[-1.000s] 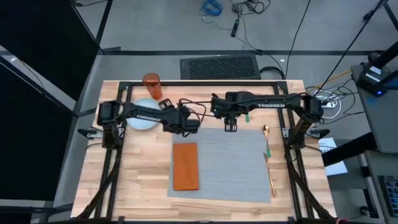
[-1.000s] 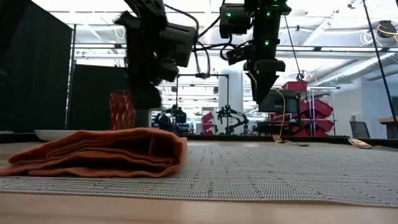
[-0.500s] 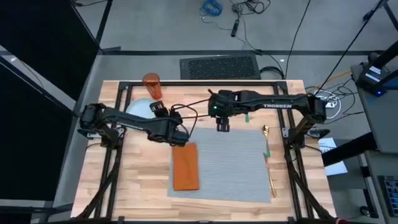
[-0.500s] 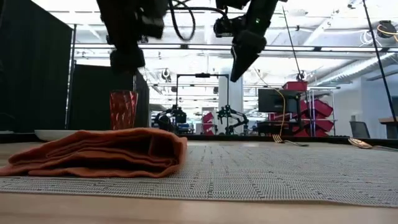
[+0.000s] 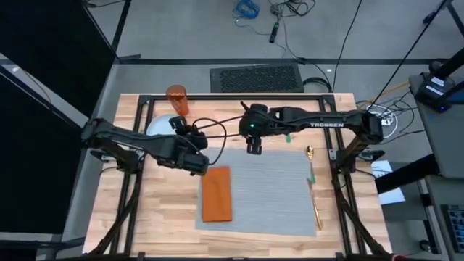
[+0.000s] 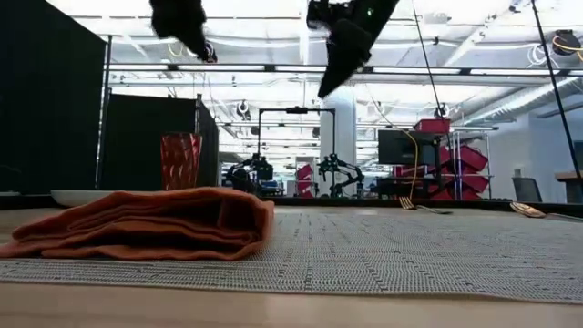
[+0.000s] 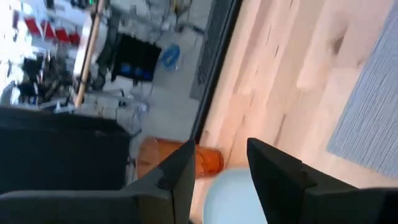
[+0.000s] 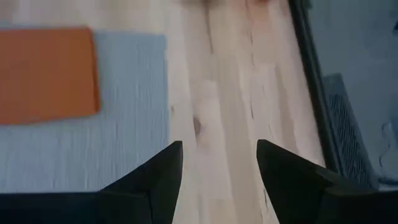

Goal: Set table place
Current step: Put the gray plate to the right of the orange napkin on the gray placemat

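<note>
Cables (image 5: 255, 9) lie on the floor beyond the bench (image 5: 167, 210), and a dark grille mat (image 5: 257, 76) sits just past its far edge. On the bench the grey placemat (image 5: 272, 188) carries the orange napkin (image 5: 216, 193) on its left part; a gold spoon and fork with green handles (image 5: 312, 174) lie along its right edge. The orange tumbler (image 5: 177, 99) stands at the far left corner, with the pale-blue plate (image 5: 158, 126) just in front of it, partly hidden under the left arm.

The left gripper (image 5: 199, 165) hangs above bare wood just beside the plate's right edge, jaws apart and empty. The right gripper (image 5: 253, 146) hovers over wood at the placemat's far edge, jaws likewise spread, holding nothing.

In the low view both grippers are cut off at the top edge, and the cutlery is small but visible at the right.
</note>
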Tool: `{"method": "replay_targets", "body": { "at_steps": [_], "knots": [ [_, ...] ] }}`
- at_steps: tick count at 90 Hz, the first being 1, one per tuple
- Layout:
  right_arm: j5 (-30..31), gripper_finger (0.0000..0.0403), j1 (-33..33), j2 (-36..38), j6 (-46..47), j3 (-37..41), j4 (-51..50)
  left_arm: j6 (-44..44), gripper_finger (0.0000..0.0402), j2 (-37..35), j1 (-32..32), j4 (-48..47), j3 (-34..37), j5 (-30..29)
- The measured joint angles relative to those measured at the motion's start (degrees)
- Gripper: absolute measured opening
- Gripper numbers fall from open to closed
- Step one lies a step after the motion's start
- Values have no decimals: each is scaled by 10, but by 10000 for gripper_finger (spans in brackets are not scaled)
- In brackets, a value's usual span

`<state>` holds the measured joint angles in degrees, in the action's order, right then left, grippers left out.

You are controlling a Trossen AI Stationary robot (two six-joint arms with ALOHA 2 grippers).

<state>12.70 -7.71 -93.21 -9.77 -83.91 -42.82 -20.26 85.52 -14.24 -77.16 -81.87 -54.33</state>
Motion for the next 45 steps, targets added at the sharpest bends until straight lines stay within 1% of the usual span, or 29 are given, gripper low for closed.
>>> {"method": "replay_targets", "body": {
  "at_steps": [5, 13, 21, 27, 33, 39, 45],
  "knots": [
    [-13, 192, 8, 10, -9, 2, 27, 31, 132, -1, -3, 31, -6, -5],
    [-39, 192, 20, 30, -27, 1, 75, 102, 132, -4, -4, 108, -19, -10],
    [-64, 192, 28, 53, -35, -20, 80, 188, 132, -5, -4, 200, -27, -8],
    [-80, 192, 34, 59, -41, -41, 83, 253, 132, -5, -1, 273, -30, 7],
    [-84, 192, 44, 60, -56, -67, 82, 303, 132, -5, 5, 327, -30, 34],
    [-88, 192, 58, 52, -69, -99, 67, 334, 132, -5, 10, 361, -31, 51],
    [-99, 192, 67, 28, -77, -125, 72, 342, 132, -5, 12, 361, -29, 51]
  ]
}}
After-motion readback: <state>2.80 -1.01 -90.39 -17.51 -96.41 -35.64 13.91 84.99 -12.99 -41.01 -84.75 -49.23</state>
